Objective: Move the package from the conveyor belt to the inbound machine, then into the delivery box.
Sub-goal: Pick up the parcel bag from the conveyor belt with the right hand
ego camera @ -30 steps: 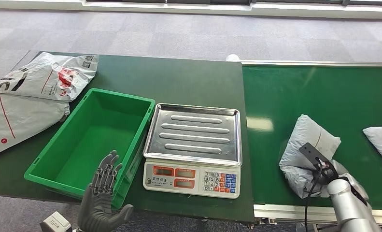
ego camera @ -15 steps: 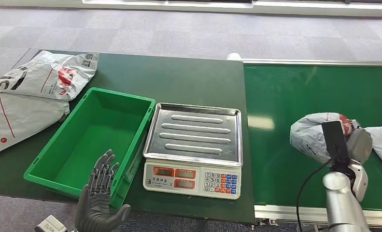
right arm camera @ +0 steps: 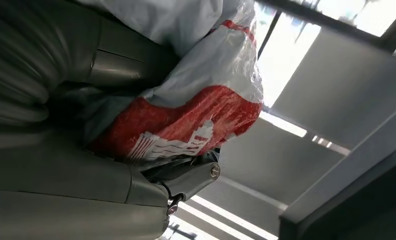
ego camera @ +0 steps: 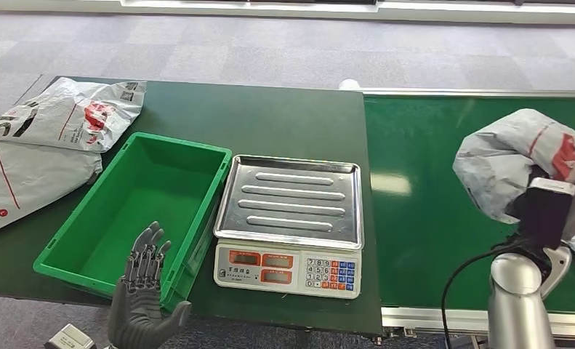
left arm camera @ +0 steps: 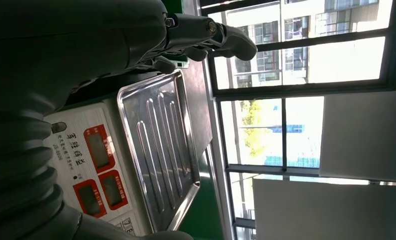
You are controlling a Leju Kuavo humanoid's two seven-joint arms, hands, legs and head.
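Right hand: fingers clamped on the package, held up above the belt.
Left hand: fingers apart, holding nothing, near the box.
Scale: between box and belt.

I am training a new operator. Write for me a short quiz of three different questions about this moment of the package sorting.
1. True or false: the right hand holds the grey and red package above the conveyor belt.
2. What lies inside the green delivery box? A) two packages B) nothing C) the scale
3. Fill in: the steel tray of the scale carries ____.

Key
1. True
2. B
3. nothing; the left hand hovers open by the near edge of the box.
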